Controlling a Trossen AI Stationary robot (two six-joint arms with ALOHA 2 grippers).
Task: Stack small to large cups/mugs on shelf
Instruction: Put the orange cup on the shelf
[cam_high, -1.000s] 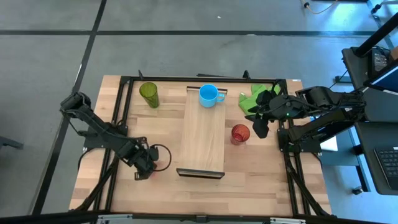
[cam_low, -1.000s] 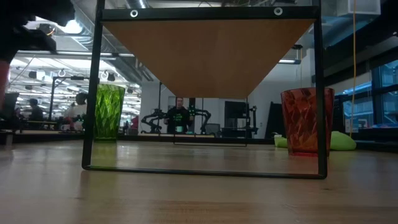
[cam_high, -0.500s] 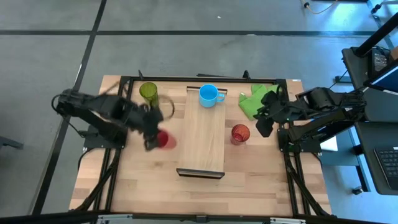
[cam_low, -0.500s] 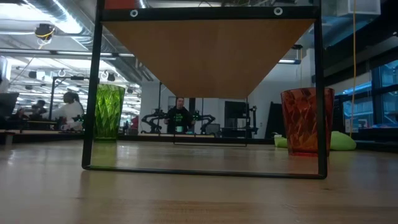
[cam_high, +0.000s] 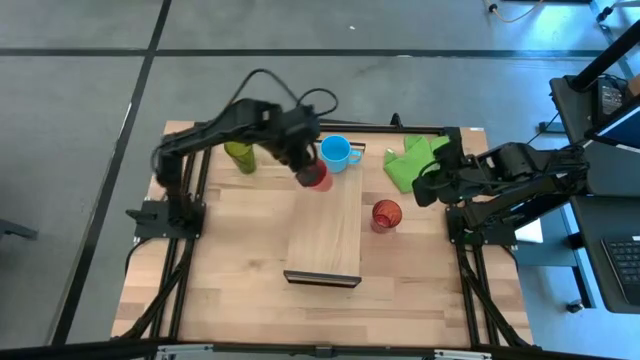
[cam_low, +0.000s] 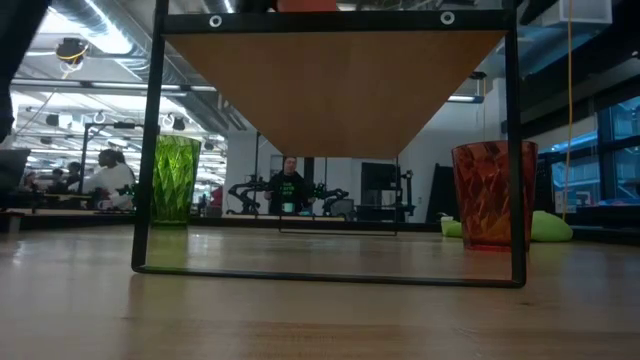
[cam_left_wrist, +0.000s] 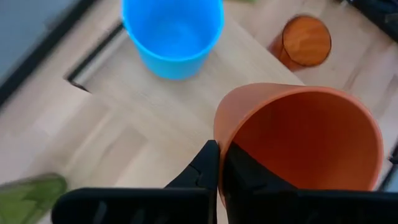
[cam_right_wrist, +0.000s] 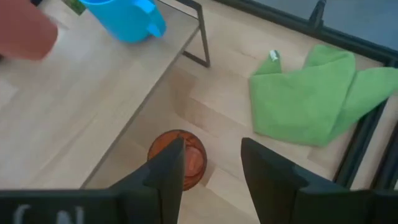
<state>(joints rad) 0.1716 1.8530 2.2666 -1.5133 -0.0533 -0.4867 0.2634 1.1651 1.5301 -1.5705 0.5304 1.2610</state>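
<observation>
Small red plastic cup (cam_high: 317, 177): pinched at its rim by left gripper (cam_high: 306, 166), held over the long light-wood shelf's (cam_high: 327, 228) far end, just beside light blue handled mug (cam_high: 336, 153). Right gripper (cam_high: 428, 186): fingers apart, right of shelf.

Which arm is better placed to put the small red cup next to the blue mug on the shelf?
The left. Its gripper is shut on the small red cup over the shelf, beside the blue mug. The right gripper is open and empty, off the shelf above the red tumbler.
</observation>
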